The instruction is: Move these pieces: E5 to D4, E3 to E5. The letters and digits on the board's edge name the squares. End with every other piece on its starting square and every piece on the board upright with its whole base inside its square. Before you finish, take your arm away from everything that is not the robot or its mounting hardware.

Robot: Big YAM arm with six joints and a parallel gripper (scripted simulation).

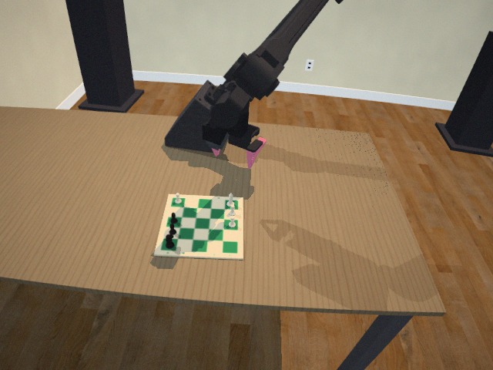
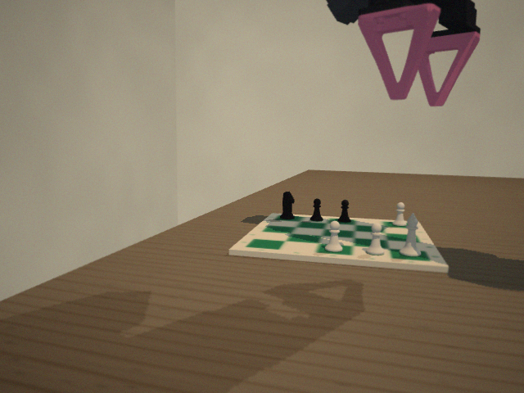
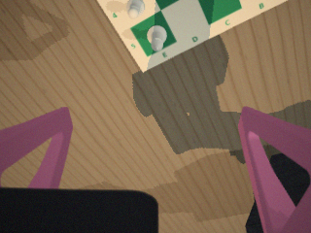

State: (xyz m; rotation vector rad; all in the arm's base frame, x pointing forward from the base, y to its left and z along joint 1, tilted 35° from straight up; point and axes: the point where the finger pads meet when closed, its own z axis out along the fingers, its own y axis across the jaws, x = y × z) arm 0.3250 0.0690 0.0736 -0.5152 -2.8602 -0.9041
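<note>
Claw is wide apart and holds nothing. It hangs over bare table, off the board, at approx 12 o'clock from the E5 corner in top view. No piece moved yet, judging by layout.

Task things:
- White bishop is upright on E5, the corner sq, per the edge letters in wrist view.
- White pawn on E3 is upright, two sqs down the same file.
- D4 looks free.

Another white pawn on E4 stands between them, just beside the bishop.

Risks from here:
- With fingers this wide, a descent on E5 could clip the E4 pawn if the opening runs along the E file. It'd knock or shove that pawn off its sq. Closing across the file looks safer.
- Bishop is tall w/ a slim top. A high or off-centre pinch could tilt it, and it may topple on release at D4.
- D4 touches E4 at the side, so a low carry or a sloppy set-down could bump that pawn or leave the base over the sq line.
- Order matters: E5 has to be vacated first, else the E3 pawn has nowhere to land.
- The E3 pawn then has to travel over E4, and too little lift means a collision.
- Black pieces at 9 o'clock are well apart, so low risk there.
</note>
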